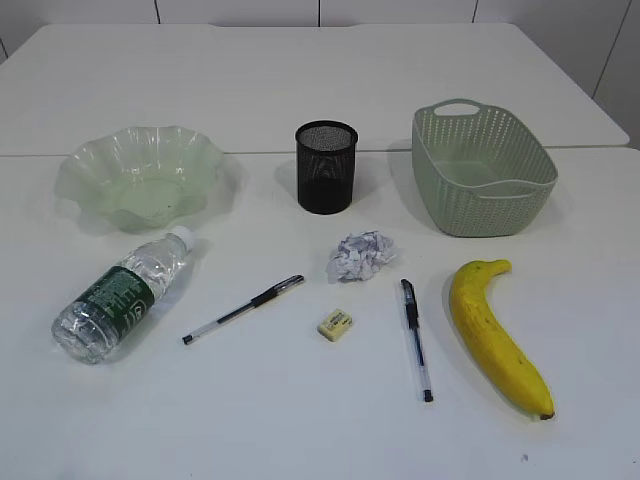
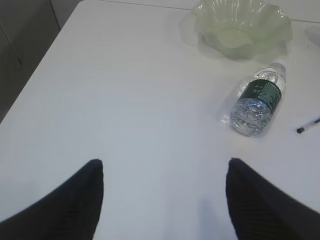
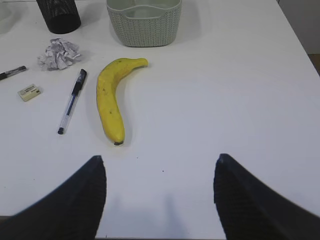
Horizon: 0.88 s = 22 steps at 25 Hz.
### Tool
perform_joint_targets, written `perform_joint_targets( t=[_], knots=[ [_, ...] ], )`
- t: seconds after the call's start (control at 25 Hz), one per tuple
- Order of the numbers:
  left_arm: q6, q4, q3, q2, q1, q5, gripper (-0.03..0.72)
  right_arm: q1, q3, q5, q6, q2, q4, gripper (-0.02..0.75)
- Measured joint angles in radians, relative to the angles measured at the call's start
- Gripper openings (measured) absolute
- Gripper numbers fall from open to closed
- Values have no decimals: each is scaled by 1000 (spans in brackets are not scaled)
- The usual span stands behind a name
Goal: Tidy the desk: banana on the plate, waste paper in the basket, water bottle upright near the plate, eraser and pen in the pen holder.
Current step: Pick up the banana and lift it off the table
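Both arms wait, left gripper (image 2: pixel 162 200) and right gripper (image 3: pixel 160 197) spread and empty; the banana (image 1: pixel 495 333) lies beside the basket (image 1: pixel 482 170), far from the plate (image 1: pixel 140 175). The water bottle (image 1: pixel 122 293) lying on its side could roll if nudged.

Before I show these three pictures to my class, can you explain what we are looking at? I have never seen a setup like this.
This is a two-armed robot at a white table. One picture looks down at the table from the front; the other two come from cameras on each wrist. The dark shapes at the bottom are the open left gripper and right gripper, both holding nothing. On the table: a green plate, a water bottle lying down, a black mesh pen holder, a green basket, crumpled paper, an eraser, two pens and a banana.
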Motion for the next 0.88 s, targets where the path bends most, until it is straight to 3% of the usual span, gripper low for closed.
perform_joint_targets(
  t=[0.88],
  knots=[
    [0, -2, 0, 0, 0, 1, 538, 0, 0, 0, 2, 0, 0, 506]
  ],
)
